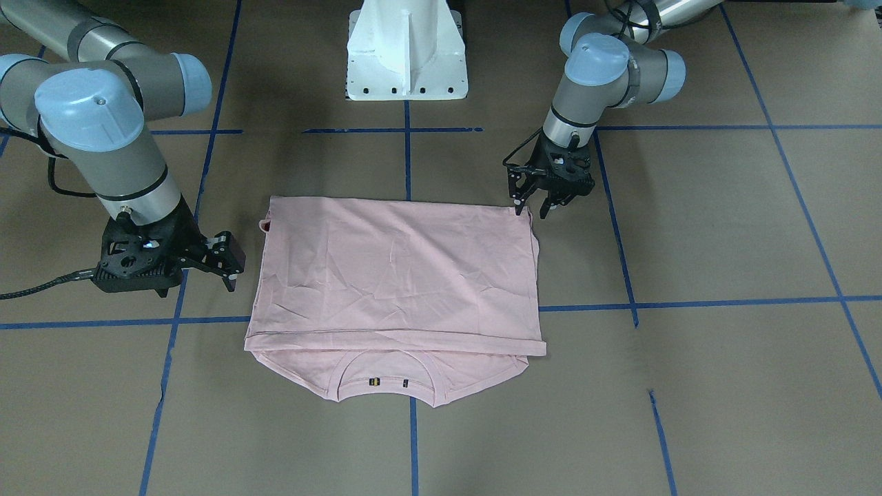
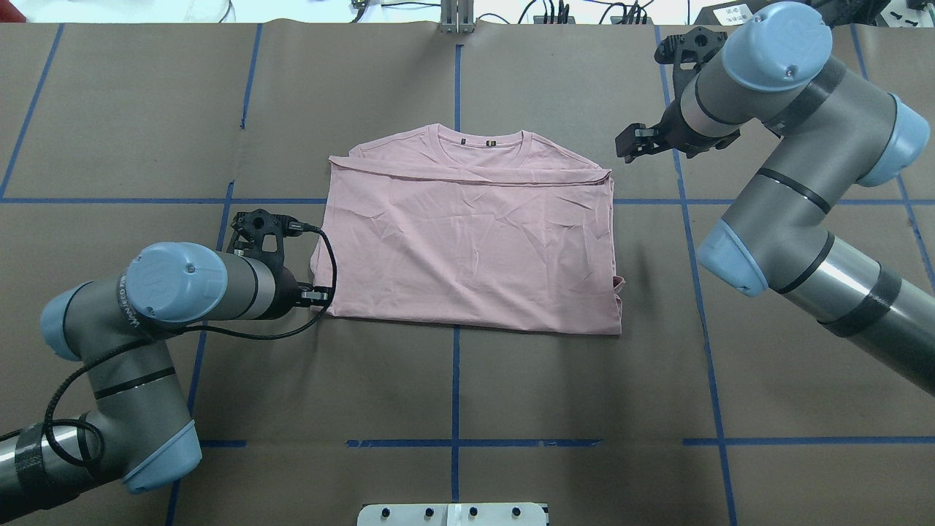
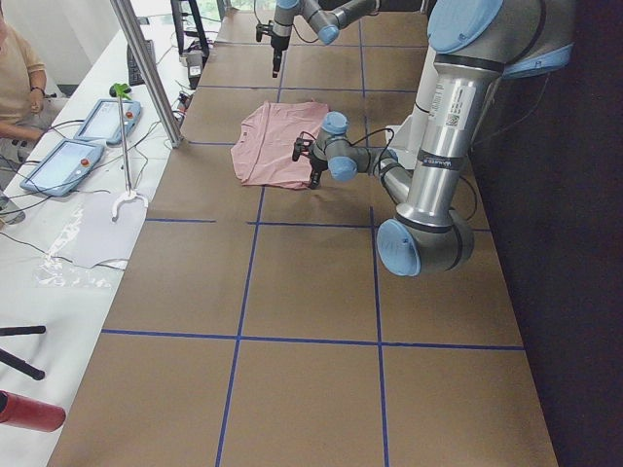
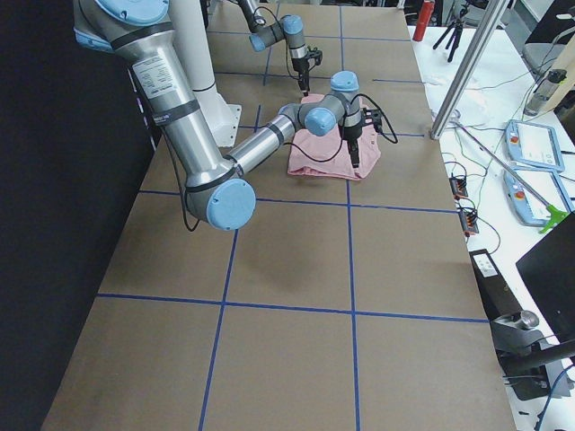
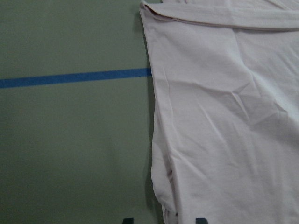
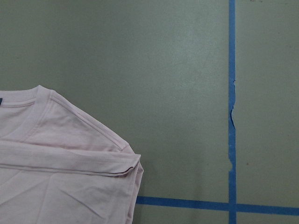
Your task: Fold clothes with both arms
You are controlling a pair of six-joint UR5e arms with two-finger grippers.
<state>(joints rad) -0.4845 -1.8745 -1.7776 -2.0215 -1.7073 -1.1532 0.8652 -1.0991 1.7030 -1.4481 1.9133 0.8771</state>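
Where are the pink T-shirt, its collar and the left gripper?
T-shirt [image 2: 467,248]: overhead view, middle of the folded top layer.
collar [image 2: 478,142]: overhead view, middle of the neck band.
left gripper [image 1: 531,209]: front-facing view, midway between its fingertips.

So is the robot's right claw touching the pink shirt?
Apart. In the overhead view the right gripper sits off the shirt's far corner, with bare brown table between them.
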